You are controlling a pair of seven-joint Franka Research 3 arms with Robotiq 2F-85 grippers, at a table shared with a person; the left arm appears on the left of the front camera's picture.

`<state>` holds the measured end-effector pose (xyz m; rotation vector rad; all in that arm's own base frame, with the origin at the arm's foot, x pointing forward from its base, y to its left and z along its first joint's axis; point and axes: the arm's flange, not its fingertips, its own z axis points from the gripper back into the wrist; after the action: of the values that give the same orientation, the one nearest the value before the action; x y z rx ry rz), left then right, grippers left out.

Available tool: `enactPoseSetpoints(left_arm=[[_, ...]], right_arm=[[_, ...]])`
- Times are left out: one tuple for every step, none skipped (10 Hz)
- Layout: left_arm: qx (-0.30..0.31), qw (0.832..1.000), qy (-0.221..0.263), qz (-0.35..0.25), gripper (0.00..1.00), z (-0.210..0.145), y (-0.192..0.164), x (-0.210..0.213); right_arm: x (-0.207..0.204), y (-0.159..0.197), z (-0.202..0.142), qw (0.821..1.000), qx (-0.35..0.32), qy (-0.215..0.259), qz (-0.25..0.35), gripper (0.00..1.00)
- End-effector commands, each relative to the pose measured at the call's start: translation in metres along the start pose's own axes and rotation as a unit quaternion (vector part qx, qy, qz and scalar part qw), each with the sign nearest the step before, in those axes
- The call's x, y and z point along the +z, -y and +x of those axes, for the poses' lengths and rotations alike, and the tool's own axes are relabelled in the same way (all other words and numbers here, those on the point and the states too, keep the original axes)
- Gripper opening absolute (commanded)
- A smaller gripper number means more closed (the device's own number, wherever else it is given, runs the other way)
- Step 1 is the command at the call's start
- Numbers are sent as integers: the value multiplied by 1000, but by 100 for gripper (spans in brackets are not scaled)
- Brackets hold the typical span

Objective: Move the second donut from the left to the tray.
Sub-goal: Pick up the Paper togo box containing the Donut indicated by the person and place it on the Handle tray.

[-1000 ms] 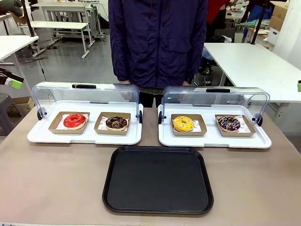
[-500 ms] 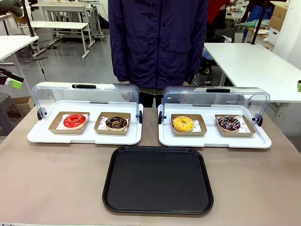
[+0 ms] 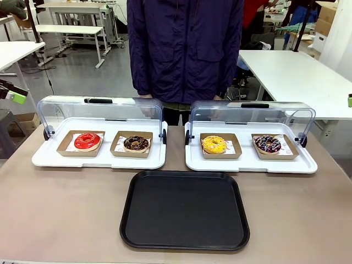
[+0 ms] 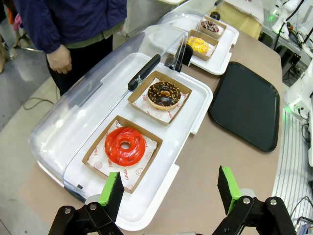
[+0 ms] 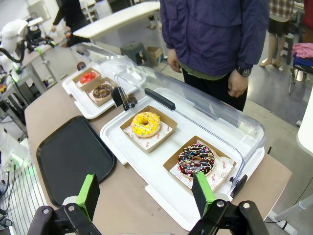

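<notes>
The second donut from the left (image 3: 136, 143) is chocolate-glazed with light flecks. It sits in a brown cardboard holder on the left white tray, right of the red one. The left wrist view shows this donut (image 4: 164, 94) well beyond my left gripper (image 4: 170, 191), which hovers open and empty near the white tray's end. The black tray (image 3: 184, 209) lies bare at the table's front middle. In the right wrist view my right gripper (image 5: 145, 191) is open and empty above the right white tray's near edge, with the black tray (image 5: 68, 156) to its left and the chocolate donut (image 5: 101, 91) far off.
A red donut (image 3: 87, 141) shares the left white tray (image 3: 49, 159). A yellow donut (image 3: 214, 144) and a dark sprinkled donut (image 3: 268, 144) sit on the right white tray (image 3: 308, 164). Both clear lids (image 3: 99, 110) are swung back. A person (image 3: 184, 49) stands at the far edge.
</notes>
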<state>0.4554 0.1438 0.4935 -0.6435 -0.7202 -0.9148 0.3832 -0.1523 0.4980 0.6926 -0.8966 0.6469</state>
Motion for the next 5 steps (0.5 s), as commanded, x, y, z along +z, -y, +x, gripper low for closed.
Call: enactPoseSetpoints(left_arm=[[-2, 1000, 3, -4, 100, 1, 1, 0], [-2, 1000, 3, -4, 100, 1, 1, 0], [-2, 1000, 3, -4, 100, 1, 1, 0], [-2, 1000, 3, -4, 100, 1, 1, 0], [-2, 1000, 3, -4, 100, 1, 1, 0]], right_arm=[[-1, 3, 3, 1000, 12, 13, 2, 100], [-1, 3, 3, 1000, 12, 13, 2, 100], [-1, 3, 3, 1000, 12, 13, 2, 100], [-1, 3, 3, 1000, 12, 13, 2, 100], [-1, 3, 3, 1000, 12, 13, 2, 100]])
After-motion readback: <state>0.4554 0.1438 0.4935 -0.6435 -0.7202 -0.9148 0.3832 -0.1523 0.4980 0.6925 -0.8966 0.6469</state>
